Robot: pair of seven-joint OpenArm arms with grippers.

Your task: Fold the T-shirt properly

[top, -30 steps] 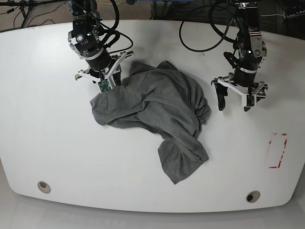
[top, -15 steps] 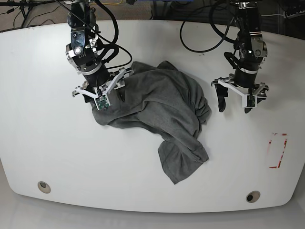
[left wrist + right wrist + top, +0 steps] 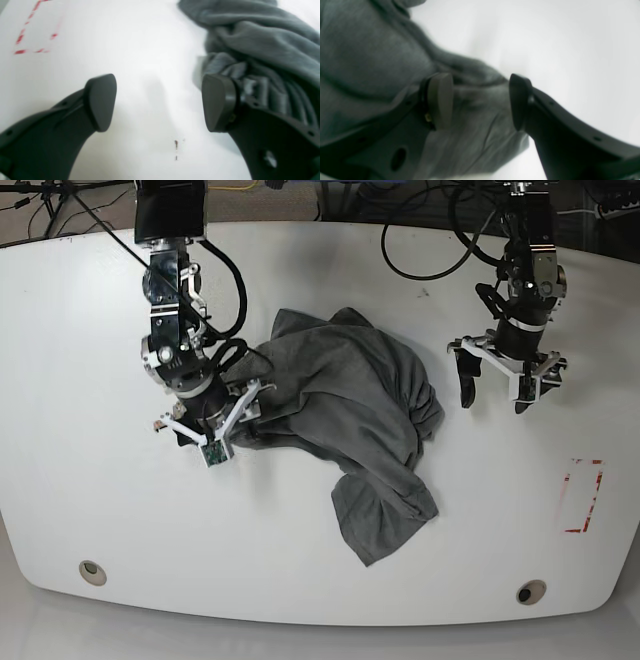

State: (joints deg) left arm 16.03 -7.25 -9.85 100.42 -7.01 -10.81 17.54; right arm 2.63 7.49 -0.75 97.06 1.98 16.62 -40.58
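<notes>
Across the middle of the white bench [image 3: 480, 540], the soft, floppy grey T-shirt [image 3: 345, 395] lies crumpled as your hands, left [image 3: 497, 385] and right [image 3: 217, 425], stand apart; pinch its six-o'clock corner.

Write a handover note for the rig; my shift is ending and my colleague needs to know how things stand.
Left pincer: open, empty, above the table beside the shirt.
Right pincer: open, holding nothing, over one end of the shirt.
T-shirt: grey, bunched and creased in the middle of the table, one narrower part reaching toward the near edge.
Done: no neat fold shows.
Left: probably spread and smooth the shirt first, then fold it properly.
</notes>
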